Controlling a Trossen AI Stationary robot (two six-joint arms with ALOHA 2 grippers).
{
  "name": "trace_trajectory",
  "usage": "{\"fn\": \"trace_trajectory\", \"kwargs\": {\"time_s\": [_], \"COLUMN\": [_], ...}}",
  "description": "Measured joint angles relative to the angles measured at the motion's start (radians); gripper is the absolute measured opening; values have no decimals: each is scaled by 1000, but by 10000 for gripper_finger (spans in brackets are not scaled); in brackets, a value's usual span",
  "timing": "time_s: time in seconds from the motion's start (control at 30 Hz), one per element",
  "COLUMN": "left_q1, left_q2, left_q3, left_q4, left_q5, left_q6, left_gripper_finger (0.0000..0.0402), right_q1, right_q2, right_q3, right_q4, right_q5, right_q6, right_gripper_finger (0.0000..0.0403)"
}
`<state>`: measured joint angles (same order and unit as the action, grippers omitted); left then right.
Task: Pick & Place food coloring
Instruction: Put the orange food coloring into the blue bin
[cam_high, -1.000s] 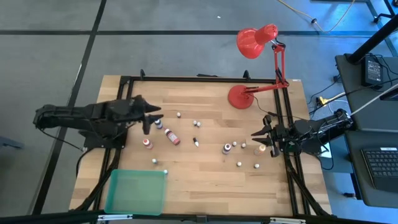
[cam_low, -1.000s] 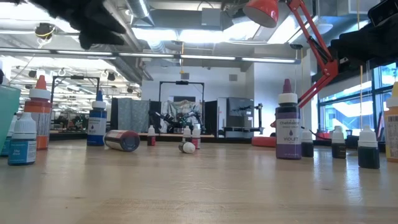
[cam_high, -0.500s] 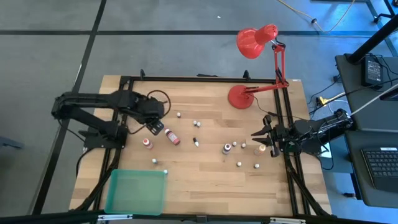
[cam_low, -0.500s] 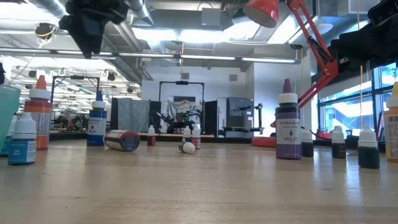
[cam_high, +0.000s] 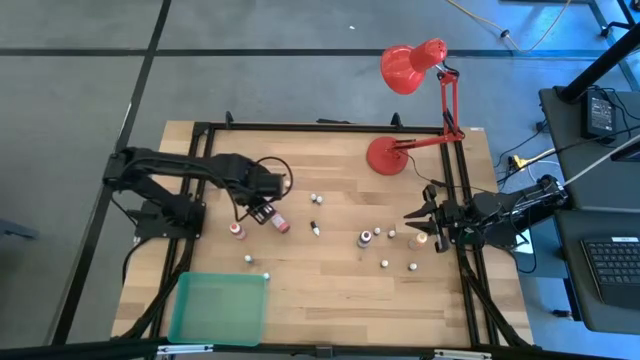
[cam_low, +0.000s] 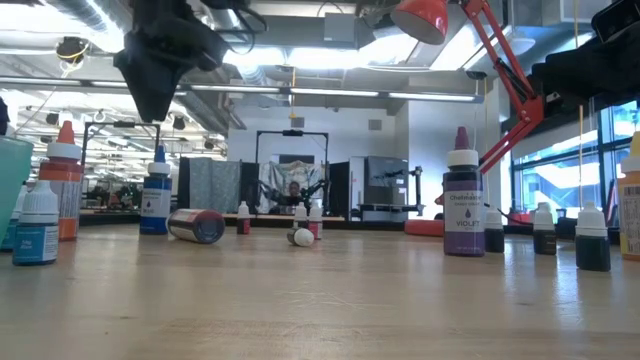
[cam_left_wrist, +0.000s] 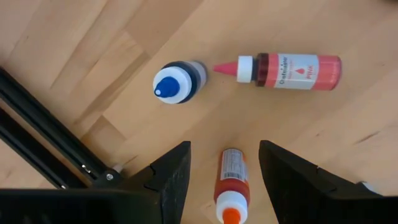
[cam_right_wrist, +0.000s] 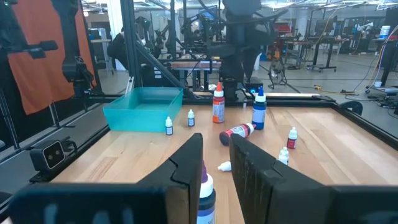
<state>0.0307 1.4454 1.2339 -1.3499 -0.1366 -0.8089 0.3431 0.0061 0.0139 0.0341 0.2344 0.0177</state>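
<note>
My left gripper (cam_high: 262, 210) hangs empty, fingers apart, above pink bottle (cam_left_wrist: 292, 70), blue bottle (cam_left_wrist: 178, 81) and orange bottle (cam_left_wrist: 232, 180). It's swung in from the table's left edge. Right gripper (cam_high: 418, 215) idle, partly open.

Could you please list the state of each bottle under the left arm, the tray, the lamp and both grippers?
Pink bottle: lying on its side, capped.
Blue bottle: upright, capped.
Orange bottle: upright, capped, seen between the fingers.
Tray: nothing visible inside.
Lamp: upright on the table.
Left gripper: open, above the bottles, empty.
Right gripper: partly open, at the table's right edge.

Food coloring bottles (cam_high: 277, 221) scattered mid-table; pink one and a small white-capped one toppled, others seemingly upright.
</note>
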Motion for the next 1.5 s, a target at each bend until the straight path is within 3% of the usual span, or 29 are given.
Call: {"fn": "trace_trajectory", "kwargs": {"time_s": [0.43, 0.53, 0.83, 1.1, 1.4, 1.5], "left_q1": [-4, -2, -81, -176, -206, -207], "left_q2": [4, 4, 4, 4, -17, -89], "left_q3": [0, 0, 0, 0, -4, -47], "left_q4": [-9, -23, -132, -144, -225, -117], "left_q5": [-6, -7, -3, 0, -26, -36], "left_q6": [24, 73, -237, -359, -395, -359], "left_gripper_finger": [284, 287, 284, 283, 283, 283], "right_q1": [0, 0, 0, 0, 0, 0], "right_q2": [0, 0, 0, 0, 0, 0], "right_q3": [0, 0, 0, 0, 0, 0], "right_q4": [0, 0, 0, 0, 0, 0], "right_q5": [0, 0, 0, 0, 0, 0], "right_q6": [0, 0, 0, 0, 0, 0], "right_gripper_finger": [84, 84, 84, 84, 84, 84]}}
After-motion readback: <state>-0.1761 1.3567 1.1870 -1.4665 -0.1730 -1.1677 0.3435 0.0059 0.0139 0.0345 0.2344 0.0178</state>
